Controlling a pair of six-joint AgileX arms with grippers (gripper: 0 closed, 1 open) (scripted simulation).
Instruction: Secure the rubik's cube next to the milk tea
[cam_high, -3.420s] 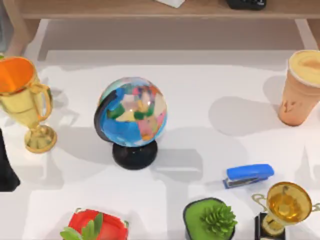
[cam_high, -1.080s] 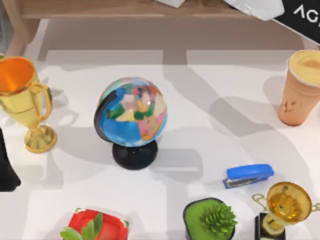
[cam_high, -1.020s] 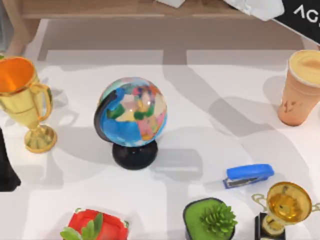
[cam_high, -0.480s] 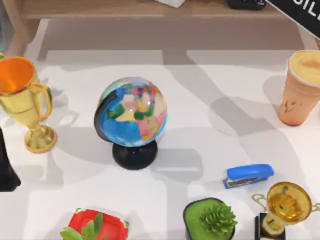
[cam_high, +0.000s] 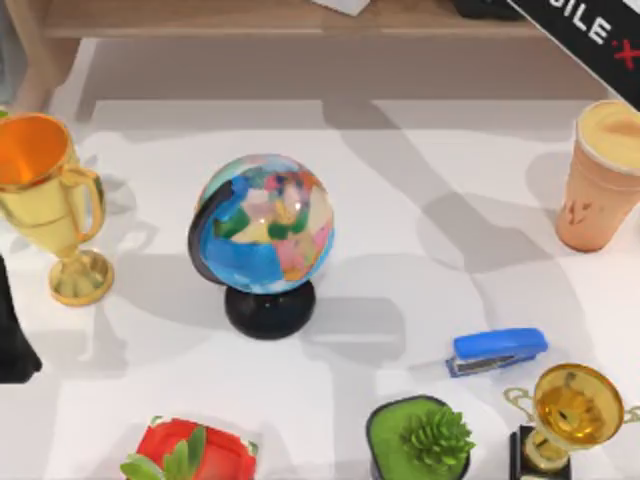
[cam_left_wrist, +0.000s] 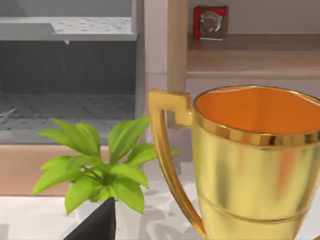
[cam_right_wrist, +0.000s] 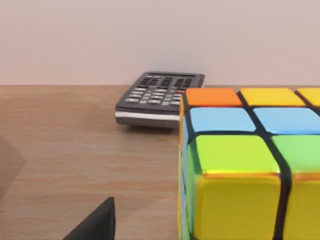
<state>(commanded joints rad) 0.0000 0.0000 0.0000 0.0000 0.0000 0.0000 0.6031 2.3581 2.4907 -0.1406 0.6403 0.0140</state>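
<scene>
Left of the globe (cam_high: 262, 225), beside the gold trophy (cam_high: 45, 190), my left arm (cam_high: 12, 335) sits parked. Little seems done: the top view gives the milk tea (cam_high: 600, 180) standing alone on the surface (cam_high: 400, 170) right of the globe, while the right wrist view finds the rubik's cube (cam_right_wrist: 250, 165) on a wooden shelf (cam_right_wrist: 75, 150) by a calculator (cam_right_wrist: 160, 95), apparently not yet gripped. I cannot tell whether either gripper is spread.
</scene>
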